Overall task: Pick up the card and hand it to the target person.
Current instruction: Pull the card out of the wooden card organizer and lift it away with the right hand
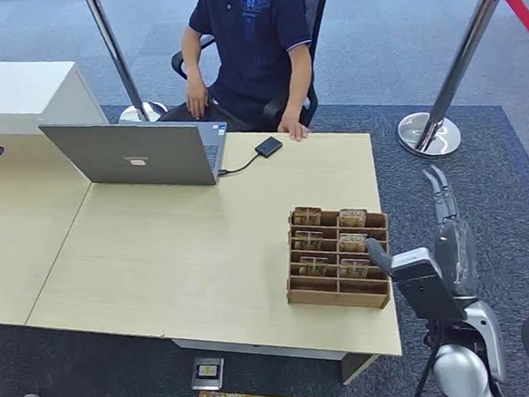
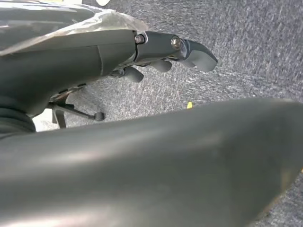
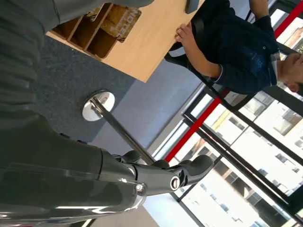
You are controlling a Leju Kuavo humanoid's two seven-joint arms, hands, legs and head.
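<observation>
Right hand [image 1: 447, 227] empty, fingers spread, just beside the card rack [image 1: 337, 256] on the worktop [image 1: 183, 250]. Left hand [image 2: 168, 49] empty, fingers loosely apart over carpet.

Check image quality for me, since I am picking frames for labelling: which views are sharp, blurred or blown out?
Head view: evenly lit, sharp; cards in the wooden organizer are visible, their print unreadable. Left wrist view: the left hand is fairly sharp, a blurred grey mass fills the foreground. Right wrist view: bright windows wash out the background beyond the right hand.
</observation>
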